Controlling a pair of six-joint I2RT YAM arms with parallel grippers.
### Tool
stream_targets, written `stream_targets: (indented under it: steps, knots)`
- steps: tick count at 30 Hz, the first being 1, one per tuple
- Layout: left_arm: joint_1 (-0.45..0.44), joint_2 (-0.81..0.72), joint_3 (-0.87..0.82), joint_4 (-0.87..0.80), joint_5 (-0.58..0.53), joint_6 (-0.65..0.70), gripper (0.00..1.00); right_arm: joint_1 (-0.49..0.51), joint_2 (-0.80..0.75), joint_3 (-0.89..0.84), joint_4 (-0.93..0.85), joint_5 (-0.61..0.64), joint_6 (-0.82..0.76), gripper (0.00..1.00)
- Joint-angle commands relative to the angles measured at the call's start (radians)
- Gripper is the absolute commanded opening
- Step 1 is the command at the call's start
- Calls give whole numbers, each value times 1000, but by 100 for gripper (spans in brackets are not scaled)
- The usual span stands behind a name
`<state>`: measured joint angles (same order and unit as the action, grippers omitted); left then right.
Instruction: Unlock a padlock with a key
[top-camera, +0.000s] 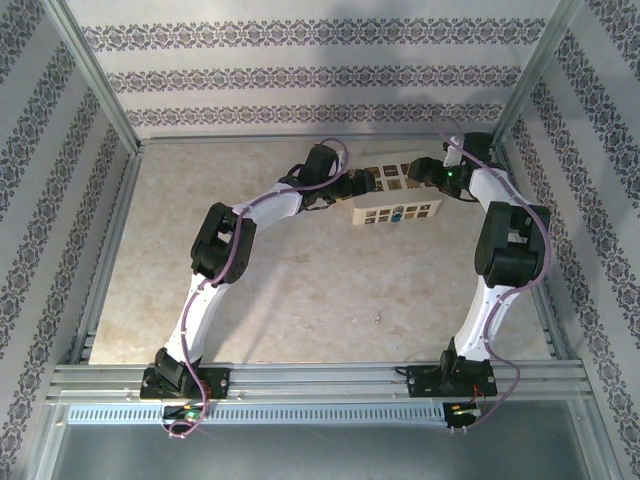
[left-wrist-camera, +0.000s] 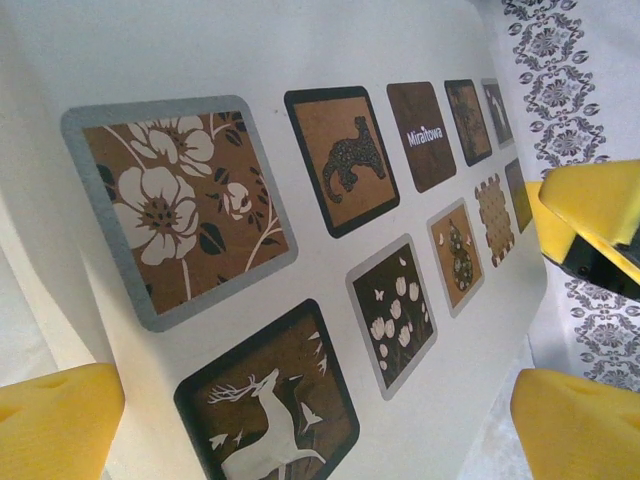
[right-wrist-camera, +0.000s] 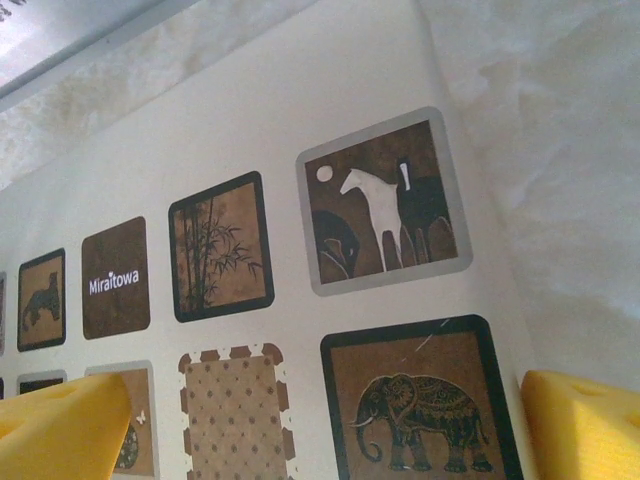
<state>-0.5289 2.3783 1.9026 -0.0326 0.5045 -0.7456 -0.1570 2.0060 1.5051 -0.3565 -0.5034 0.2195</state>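
The blue padlock is on the front of a box; the key is out of view. The box, cream with dark patterned squares, lies at the back of the table. My left gripper (top-camera: 353, 187) is at its left end and my right gripper (top-camera: 419, 173) at its right end. In the left wrist view the box lid (left-wrist-camera: 300, 270) lies close under my left gripper (left-wrist-camera: 320, 425), which is open, its yellow fingers (left-wrist-camera: 60, 420) spread wide. The right wrist view has the lid (right-wrist-camera: 290, 340) between the spread yellow fingers (right-wrist-camera: 585, 425) of my open right gripper (right-wrist-camera: 320, 430).
Patterned walls (top-camera: 300, 70) close in the table on three sides, just behind the box. A metal rail (top-camera: 320, 380) runs along the near edge by the arm bases. One yellow finger (left-wrist-camera: 590, 215) of the right gripper pokes into the left wrist view.
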Motion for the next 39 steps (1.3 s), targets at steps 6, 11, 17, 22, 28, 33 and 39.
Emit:
stream_targets:
  steps: [6, 11, 17, 22, 28, 33, 39]
  knots:
    - [26, -109, -101, -7, 10, 38, 99, 84, -119, -98, -44, -95, -8, 98]
    - [64, -181, -220, 39, 2, 37, 99, 135, -169, -154, -37, -110, 6, 98]
    - [115, -246, -315, 51, 3, 58, 99, 240, -208, -207, -6, -112, 42, 98]
    - [159, -295, -384, 62, -3, 71, 99, 344, -217, -236, 42, -70, 95, 98]
    - [198, -337, -435, 60, -17, 87, 99, 451, -194, -227, 73, -23, 129, 99]
    - [223, -353, -459, 52, -25, 99, 99, 515, -183, -227, 99, 1, 160, 98]
    - [230, -358, -474, 48, -34, 107, 99, 537, -162, -223, 98, 37, 160, 99]
